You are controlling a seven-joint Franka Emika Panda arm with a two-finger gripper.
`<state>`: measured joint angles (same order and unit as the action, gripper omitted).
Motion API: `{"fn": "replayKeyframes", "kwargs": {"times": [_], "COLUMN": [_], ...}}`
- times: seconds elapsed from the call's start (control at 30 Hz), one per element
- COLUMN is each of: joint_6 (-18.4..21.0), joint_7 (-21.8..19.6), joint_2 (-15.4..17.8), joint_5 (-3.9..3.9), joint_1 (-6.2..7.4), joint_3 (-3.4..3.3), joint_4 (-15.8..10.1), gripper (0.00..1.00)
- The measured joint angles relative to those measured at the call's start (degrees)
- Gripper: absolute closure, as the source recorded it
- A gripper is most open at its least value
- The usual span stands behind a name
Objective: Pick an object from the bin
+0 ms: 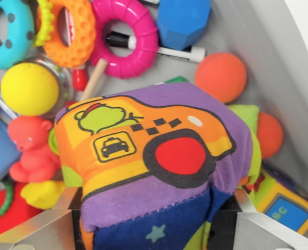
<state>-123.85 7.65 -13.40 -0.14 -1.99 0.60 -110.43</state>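
A pale grey wall (258, 47) slopes beside a bright white surface (305, 21), evenly lit.

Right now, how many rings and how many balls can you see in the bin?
Rings: 3 (teal ring, orange ring, pink ring)
Balls: 3 (yellow ball, orange ball, partly hidden orange ball)
Total: 6

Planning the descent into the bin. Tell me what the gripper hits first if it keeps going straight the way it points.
The gripper points into the bin, and the soft fabric cube with the taxi print already sits between its metal fingers, so that comes first. Whether the fingers already touch it is unclear.
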Motion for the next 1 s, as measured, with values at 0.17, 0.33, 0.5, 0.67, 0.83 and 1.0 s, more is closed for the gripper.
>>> {"fn": "replayKeyframes", "kwargs": {"times": [0.17, 0.33, 0.5, 0.67, 0.83, 1.0], "joint_6": [2.8, 5.2, 7.4, 9.6, 11.4, 12.6], "joint_7": [0.0, 0.0, 0.1, 0.1, 0.1, 0.1], "joint_2": [1.3, 2.3, 3.0, 3.6, 4.1, 4.3], "joint_5": [0.0, 0.0, 0.0, 0.0, 0.0, 0.0], "joint_1": [0.0, 0.0, 0.0, 0.0, 0.0, 0.0], "joint_3": [0.0, 0.0, 0.0, 0.0, 0.0, 0.0], "joint_4": [1.5, 3.0, 4.4, 6.0, 7.3, 8.3], "gripper": [1.0, 1.0, 1.0, 1.0, 1.0, 1.0]}}
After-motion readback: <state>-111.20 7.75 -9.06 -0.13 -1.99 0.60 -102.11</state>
